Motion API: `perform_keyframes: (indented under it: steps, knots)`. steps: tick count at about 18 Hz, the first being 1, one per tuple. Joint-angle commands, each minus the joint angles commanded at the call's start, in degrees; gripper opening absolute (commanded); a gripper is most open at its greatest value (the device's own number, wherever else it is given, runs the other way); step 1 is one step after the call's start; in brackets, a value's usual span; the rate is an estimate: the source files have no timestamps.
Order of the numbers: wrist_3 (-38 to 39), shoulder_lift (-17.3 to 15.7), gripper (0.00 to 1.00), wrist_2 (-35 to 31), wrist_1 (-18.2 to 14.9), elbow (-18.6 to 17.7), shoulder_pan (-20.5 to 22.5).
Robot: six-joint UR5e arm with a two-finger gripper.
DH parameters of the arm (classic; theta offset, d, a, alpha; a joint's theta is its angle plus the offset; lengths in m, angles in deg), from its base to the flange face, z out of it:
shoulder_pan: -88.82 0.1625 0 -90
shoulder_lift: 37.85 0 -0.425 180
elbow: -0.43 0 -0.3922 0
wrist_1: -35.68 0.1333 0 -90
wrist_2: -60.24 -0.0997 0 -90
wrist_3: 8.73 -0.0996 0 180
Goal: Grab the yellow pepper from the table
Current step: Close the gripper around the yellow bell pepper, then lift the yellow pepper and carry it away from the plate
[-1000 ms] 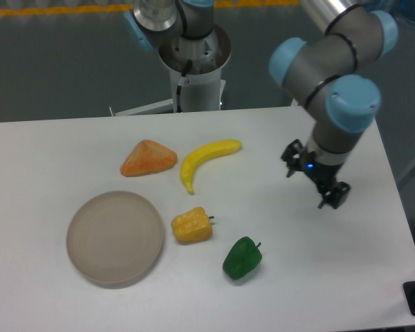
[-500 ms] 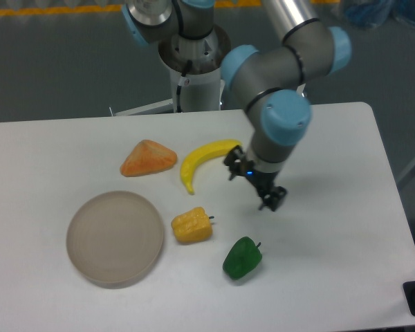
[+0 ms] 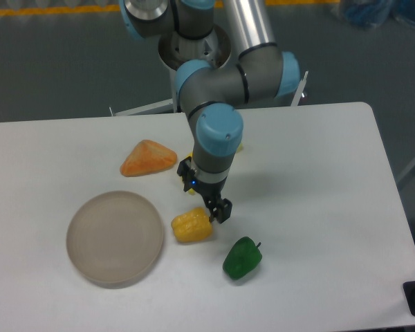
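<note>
Yellow pepper [image 3: 191,227] lies on the table [image 3: 318,207], between the round plate [image 3: 115,238] and the green pepper [image 3: 242,258]. Gripper [image 3: 220,209] hangs at the pepper's upper right, fingertips still well above it, not touching; pepper lies down-left of the tips. Its long axis runs roughly left-right (stem hidden behind the fingers). Jaw gap wide. Judged: approach stage, nothing gripped, needs a short shift left over the body
</note>
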Motion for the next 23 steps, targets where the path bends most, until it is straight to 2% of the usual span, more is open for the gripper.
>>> perform_keyframes:
  steps: [8,12,13,16,17,18,19,21,23]
  knots:
    - [0.1,2.1,1.0,0.0,0.5,0.0,-0.8]
    - [0.2,3.0,1.0,-0.1,2.1,0.0,-0.9]
    - [0.2,3.3,0.96,-0.1,2.1,0.0,-0.9]
    - [0.3,3.5,0.68,-1.0,2.1,-0.1,-1.3]
    - [0.2,3.5,0.62,-1.0,2.0,-0.1,-1.3]
    - [0.2,3.5,0.52,-1.0,2.0,0.0,-1.3]
    - [0.1,3.3,0.35,-1.0,2.0,0.0,-1.3]
    - [-0.3,2.3,0.16,-1.0,1.7,0.3,-1.1]
    - [-0.4,0.6,0.1,-1.1,1.1,0.9,-0.9]
